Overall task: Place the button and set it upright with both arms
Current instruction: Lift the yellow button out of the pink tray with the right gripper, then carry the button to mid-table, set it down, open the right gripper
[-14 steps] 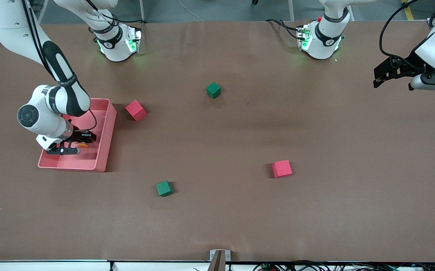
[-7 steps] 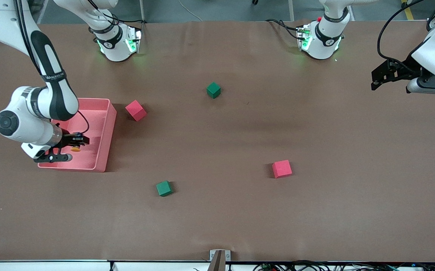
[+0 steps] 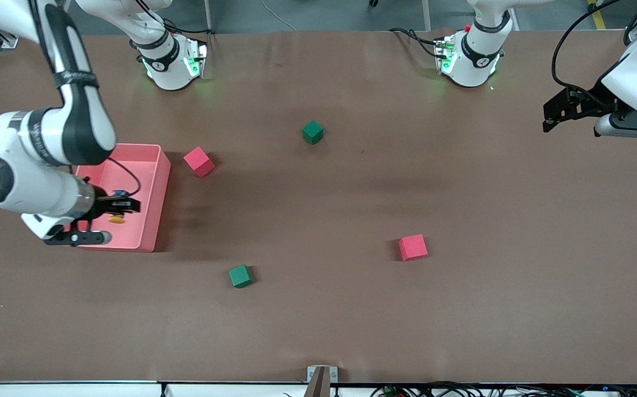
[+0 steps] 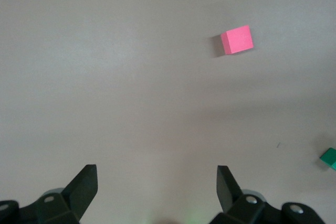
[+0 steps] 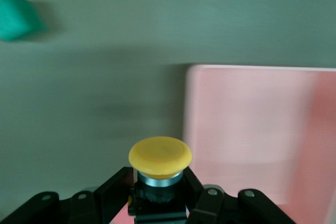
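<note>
Since the frame 1 second back, the right arm has lifted and drawn toward its own end of the table, carrying its gripper higher over the pink tray point(image 3: 156, 187); the left arm has barely shifted.

Now, the right gripper point(image 3: 121, 206) hangs over the tray, fingers pressed together on the button point(image 3: 117, 219), pinching its dark body. In the right wrist view the button point(image 5: 160, 169) sits between the 2 black fingers point(image 5: 113, 190) with its round orange-yellow cap pointing away from the wrist, a silver ring just under the cap. Past the cap lie the tray's pale pink floor point(image 5: 262, 140) and bare brown table, with 1 green cube point(image 5: 16, 17) blurred at the edge.

The left gripper point(image 3: 558, 113) waits in the air over the table's edge at the left arm's end, well apart from everything. In the left wrist view its 2 fingertips point(image 4: 86, 184) are spread wide with nothing between them point(image 4: 157, 187); a red cube point(image 4: 237, 40) and the corner of a green cube point(image 4: 329, 157) show on the table.

4 cubes rest on the table point(image 3: 351, 309): 1 red cube point(image 3: 199, 161) just beside the tray, 1 green cube point(image 3: 312, 132) near the middle, 1 green cube point(image 3: 239, 275) nearer the front camera, and 1 red cube point(image 3: 413, 247) toward the left arm's end.
</note>
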Robot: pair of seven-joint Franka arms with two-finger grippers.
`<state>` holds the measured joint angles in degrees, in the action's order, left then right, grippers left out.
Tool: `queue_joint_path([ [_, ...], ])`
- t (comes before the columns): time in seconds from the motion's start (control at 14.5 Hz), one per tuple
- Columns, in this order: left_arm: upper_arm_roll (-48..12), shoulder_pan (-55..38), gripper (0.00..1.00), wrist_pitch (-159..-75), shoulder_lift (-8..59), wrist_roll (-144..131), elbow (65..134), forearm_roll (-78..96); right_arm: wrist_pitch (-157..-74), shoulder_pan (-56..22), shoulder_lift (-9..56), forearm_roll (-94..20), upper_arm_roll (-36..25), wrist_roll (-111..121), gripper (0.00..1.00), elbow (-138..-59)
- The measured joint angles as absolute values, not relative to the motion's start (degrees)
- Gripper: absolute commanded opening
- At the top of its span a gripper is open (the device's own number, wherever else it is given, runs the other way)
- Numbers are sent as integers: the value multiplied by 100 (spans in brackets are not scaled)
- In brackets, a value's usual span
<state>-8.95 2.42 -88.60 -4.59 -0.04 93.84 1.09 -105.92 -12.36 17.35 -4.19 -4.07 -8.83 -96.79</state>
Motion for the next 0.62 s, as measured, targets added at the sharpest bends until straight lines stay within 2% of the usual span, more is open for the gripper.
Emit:
queue_joint_path([
  [0.28,-896,240,100,-8862,-373,-4,9384,109,-10594,-2468,1986,-640,-377,-2011,1,-9235],
  [0.62,-896,240,100,-8924,-303,-4,9381,109,-10899,-3726,3233,-639,-379,-3293,2,-8218],
])
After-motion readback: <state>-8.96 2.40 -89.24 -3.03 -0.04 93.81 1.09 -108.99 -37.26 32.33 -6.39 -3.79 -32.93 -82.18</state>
